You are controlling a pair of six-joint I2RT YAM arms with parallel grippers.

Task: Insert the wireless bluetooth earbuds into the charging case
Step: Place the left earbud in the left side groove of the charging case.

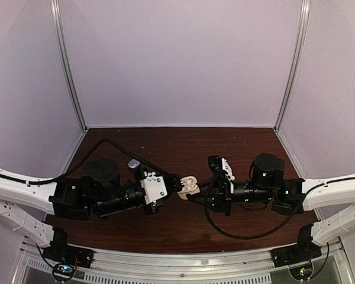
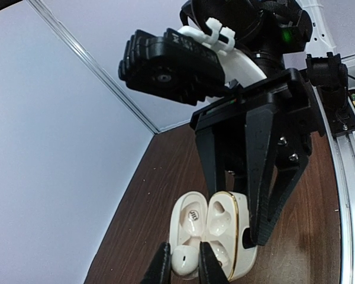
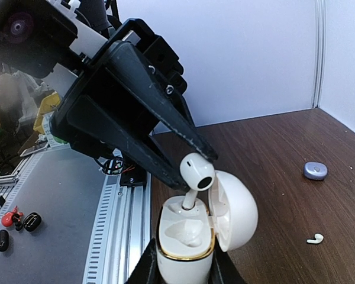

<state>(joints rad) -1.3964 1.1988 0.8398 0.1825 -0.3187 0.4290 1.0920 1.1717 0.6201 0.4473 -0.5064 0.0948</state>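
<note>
A white charging case with a gold rim stands open, its lid swung to the side. My right gripper is shut on the case body and holds it above the table. My left gripper is shut on a white earbud, also seen in the right wrist view. The earbud's stem dips into one slot of the case and its head is still above the rim. The other slot is empty. In the top view both grippers meet at the case at the table's middle.
A loose white earbud and a rounded bluish-purple case lie on the brown table. The purple one shows left of centre in the top view. White walls enclose the table. A metal rail runs along the near edge.
</note>
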